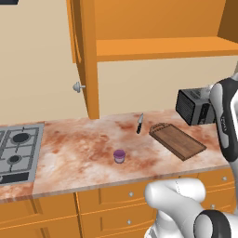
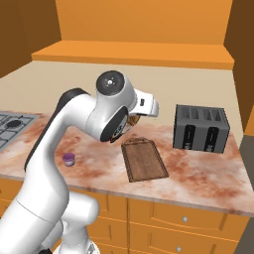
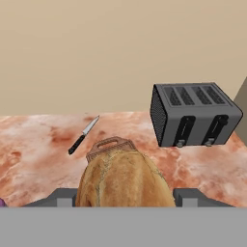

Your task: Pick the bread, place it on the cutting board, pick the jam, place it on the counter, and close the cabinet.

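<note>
While the bread [image 3: 124,179] is being pinched in the gripper [image 3: 124,195] above the cutting board [image 3: 110,146], it is not yet being set down. If it is being dropped from up high, a roll toward the toaster [image 3: 195,114] or knife [image 3: 83,135] is being risked.

knife [image 1: 140,123] left of cutting board [image 1: 179,141], toaster [image 1: 194,106] behind

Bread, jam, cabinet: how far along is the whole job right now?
Done: the jam already stands on the counter. In hand: the pincer holds the bread above the handle end of the cutting board, which lies bare between the knife and the toaster. Left: set the bread on the board, then close the cabinet, whose door stands open.
</note>
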